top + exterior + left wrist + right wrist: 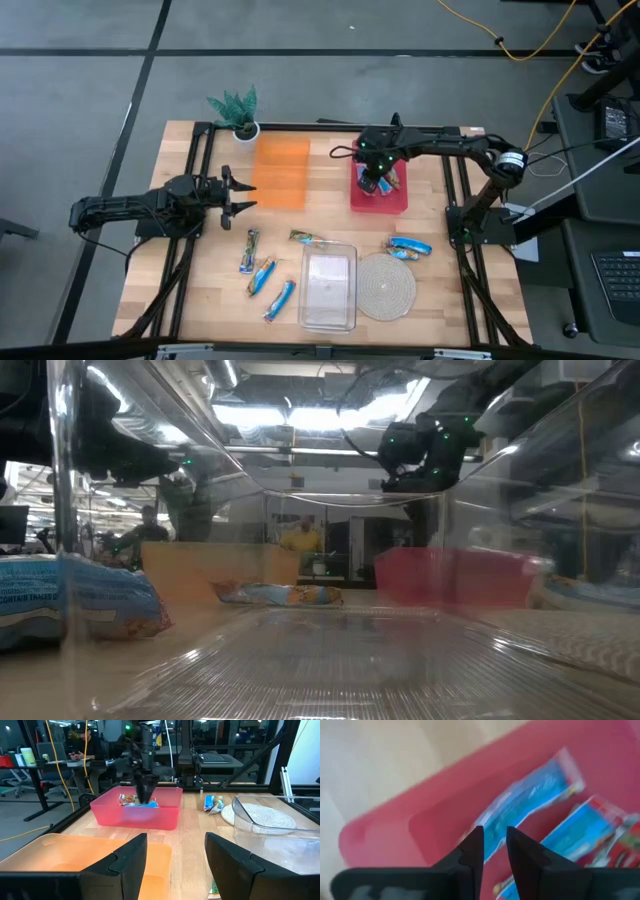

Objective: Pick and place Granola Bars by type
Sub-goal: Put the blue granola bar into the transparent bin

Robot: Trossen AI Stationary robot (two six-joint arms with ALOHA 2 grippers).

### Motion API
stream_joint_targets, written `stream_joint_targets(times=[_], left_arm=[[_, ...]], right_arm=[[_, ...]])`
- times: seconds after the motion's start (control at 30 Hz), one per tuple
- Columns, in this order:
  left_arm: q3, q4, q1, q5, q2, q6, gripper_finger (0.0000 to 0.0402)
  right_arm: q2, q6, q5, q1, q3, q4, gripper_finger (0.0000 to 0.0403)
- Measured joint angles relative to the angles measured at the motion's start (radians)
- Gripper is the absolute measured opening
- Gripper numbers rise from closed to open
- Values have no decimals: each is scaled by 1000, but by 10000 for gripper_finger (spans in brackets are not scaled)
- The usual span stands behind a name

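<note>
My right gripper (495, 837) points steeply down into the red tray (400, 205), its fingers a narrow gap apart. Just beyond the fingertips a blue-wrapped granola bar (530, 800) lies in the tray, with another blue bar (580, 830) and a reddish one (625, 845) beside it. More bars lie on the table: three at the near left (262, 276), one near the middle (308, 238) and two at the right (408, 247), one of them blue. My left gripper (245, 195) waits open and level at the left, next to the orange tray (280, 172). My right gripper stands from above over the near end of the blue bar (492, 827), which lies flat on the tray floor. The fingers hide that end, so I cannot tell whether they touch it.
A clear tray (328, 290) stands at the near middle, with a round woven mat (387, 287) to its right. A small potted plant (238, 110) sits at the far left corner. Black frame rails run along the table's left and right sides.
</note>
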Motion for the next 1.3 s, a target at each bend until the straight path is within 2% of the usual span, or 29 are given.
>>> stream_joint_targets(times=[0.3,0.57,0.83,1.07,1.3], left_arm=[[0,0,0,0,0,0,194],[0,0,0,0,0,0,194],[0,0,0,0,0,0,194],[0,0,0,0,0,0,194],[0,0,0,0,0,0,194]], right_arm=[[-15,50,14,76,0,-130,88],[-64,90,75,141,0,-145,90],[-196,144,135,209,0,-170,89],[-301,233,224,321,-5,-271,89],[-392,387,244,442,-109,-279,88]])
